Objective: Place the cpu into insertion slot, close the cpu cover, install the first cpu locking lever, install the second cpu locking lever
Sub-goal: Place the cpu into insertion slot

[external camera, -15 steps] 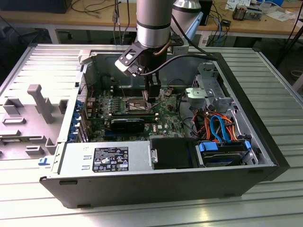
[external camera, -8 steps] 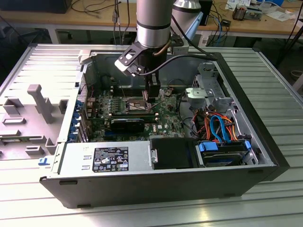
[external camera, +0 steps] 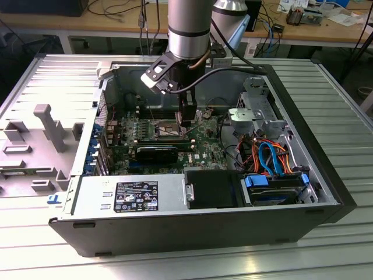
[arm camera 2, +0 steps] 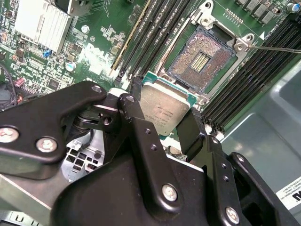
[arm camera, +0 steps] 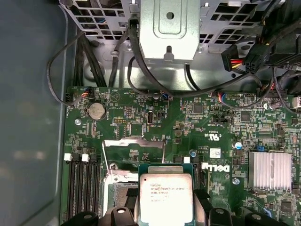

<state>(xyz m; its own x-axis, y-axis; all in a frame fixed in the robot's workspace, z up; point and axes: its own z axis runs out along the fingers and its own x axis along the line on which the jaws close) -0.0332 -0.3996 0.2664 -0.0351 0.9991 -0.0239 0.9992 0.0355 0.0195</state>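
A robot arm's tool (arm camera 2: 162, 115) carries the cpu (arm camera 2: 164, 108) over an opened computer case (external camera: 326, 175) lying on a ribbed metal counter (external camera: 175, 265). The black fingers (arm camera 2: 190, 129) are narrowed onto two opposite edges of the chip, its dull metal top facing the wrist cameras.

The insertion slot (arm camera 2: 202, 59) sits bare on the green motherboard (external camera: 204, 146), its field of contacts exposed between banks of long black memory slots (arm camera 2: 265, 70). The chip hangs near the slot but clear of it, not yet seated. In the first wrist view, a thin silvery plate that appears to be the cpu cover (arm camera: 134, 144) stands raised at the far side of the socket, leaving the opening free. A slim wire lever (arm camera 2: 277, 48) also juts out beside the socket's corner.

By the look of it, the work is at its first step, placing the chip, with the cover and both locking levers not yet dealt with. Seating the part calls for squaring its edges with the socket's metal rim and lowering it flat. A tilted or offset descent could catch on the frame or bear on the fine contacts below
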